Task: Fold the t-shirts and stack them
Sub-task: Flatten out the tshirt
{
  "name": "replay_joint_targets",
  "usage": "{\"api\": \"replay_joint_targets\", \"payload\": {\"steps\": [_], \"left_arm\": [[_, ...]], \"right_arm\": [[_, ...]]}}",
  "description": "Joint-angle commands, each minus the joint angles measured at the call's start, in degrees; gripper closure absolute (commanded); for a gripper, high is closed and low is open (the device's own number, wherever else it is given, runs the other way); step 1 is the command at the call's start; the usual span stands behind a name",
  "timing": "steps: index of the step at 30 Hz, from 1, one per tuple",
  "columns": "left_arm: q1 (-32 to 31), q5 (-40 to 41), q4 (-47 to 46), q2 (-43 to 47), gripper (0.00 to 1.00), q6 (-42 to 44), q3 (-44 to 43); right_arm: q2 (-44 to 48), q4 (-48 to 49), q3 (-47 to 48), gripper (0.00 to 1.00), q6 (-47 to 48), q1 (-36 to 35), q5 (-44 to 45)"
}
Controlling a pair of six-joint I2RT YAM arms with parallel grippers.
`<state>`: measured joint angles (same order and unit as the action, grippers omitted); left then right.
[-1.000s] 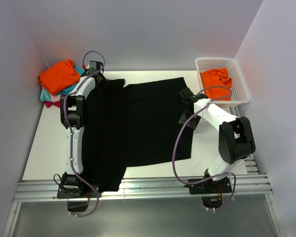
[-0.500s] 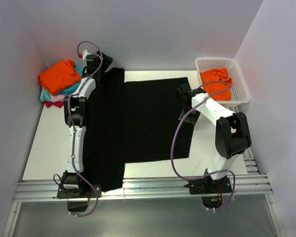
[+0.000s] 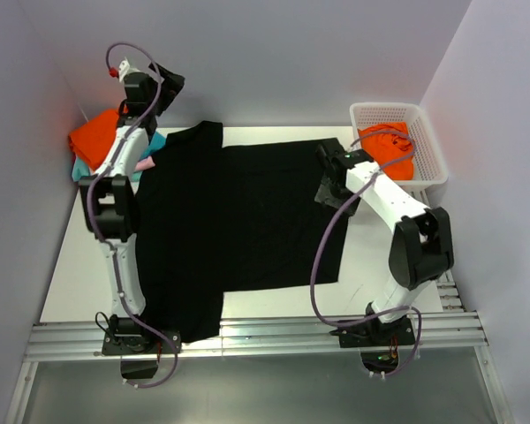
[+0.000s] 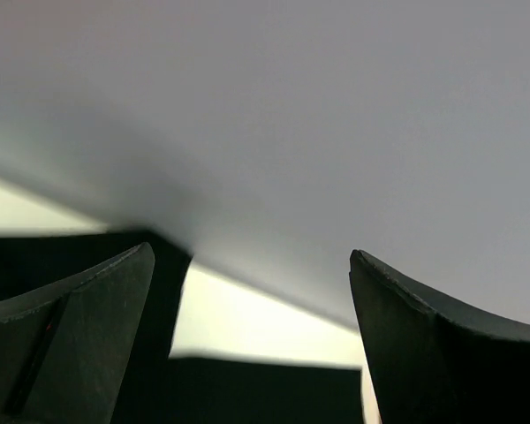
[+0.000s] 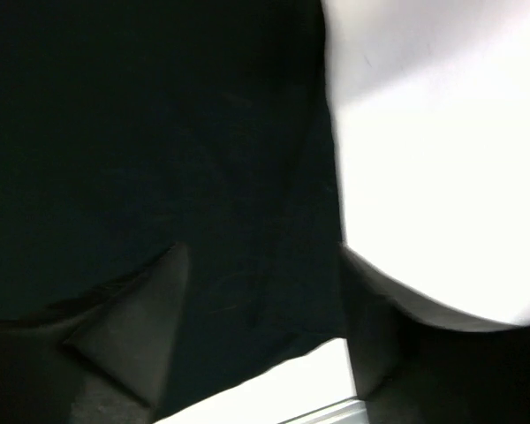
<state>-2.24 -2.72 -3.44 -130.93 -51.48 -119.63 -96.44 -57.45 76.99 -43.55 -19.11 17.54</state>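
A white lattice basket point(image 3: 384, 110) at the far right corner of the desk point(image 3: 79, 265) holds a crumpled orange t-shirt point(image 3: 389, 146). At far left sits a pile of t-shirts point(image 3: 93, 141), orange on top, partly behind my left arm. The black t-shirt point(image 3: 238, 221) lies spread across the desk. My left gripper point(image 4: 249, 253) is raised near the back wall, spread wide and empty. My right gripper point(image 5: 262, 250) hovers at the black t-shirt's right edge with its fingers parted, seemingly holding nothing in that blurred view.
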Motion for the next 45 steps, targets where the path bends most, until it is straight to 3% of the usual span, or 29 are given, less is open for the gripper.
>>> {"api": "replay_joint_targets", "payload": {"steps": [1,4,6,10,13,18,24,31,45], "left_arm": [[-0.5,1.7,11.3,14.3,0.01,8.0,9.9],[-3.1,6.7,23.7,22.8,0.01,12.7,18.1],[-3.7,5.4,29.3,26.9,0.01,11.3,22.2],[-5.8,9.9,49.2,37.6,0.01,8.2,33.8],[-8.4,10.5,54.7,45.8,0.01,6.3,44.3],[-10.5,6.9,55.9,61.9,0.01,1.7,60.9],[-10.8,3.8,55.7,72.4,0.05,-3.2,68.6],[-10.9,2.5,54.9,75.2,0.05,-4.9,71.0],[-10.9,2.5,54.0,76.8,0.06,-5.6,74.0]], "right_arm": [[9.0,0.9,5.5,0.24,3.6,-1.1,2.9],[14.2,1.8,3.7,0.14,4.7,-1.4,0.2],[17.1,2.1,1.2,0.13,4.0,-1.8,-1.0],[27.2,4.2,-9.5,0.12,2.3,-2.4,-8.0],[31.8,7.2,-17.9,0.12,2.3,-2.6,-16.2],[28.6,10.4,-26.3,0.15,4.2,-3.1,-21.4],[19.4,12.4,-22.2,0.18,6.8,-3.2,-19.4],[11.9,12.9,-21.1,0.24,8.0,-3.4,-19.5],[4.2,12.5,-20.3,0.28,6.0,-10.5,-17.6]]}}
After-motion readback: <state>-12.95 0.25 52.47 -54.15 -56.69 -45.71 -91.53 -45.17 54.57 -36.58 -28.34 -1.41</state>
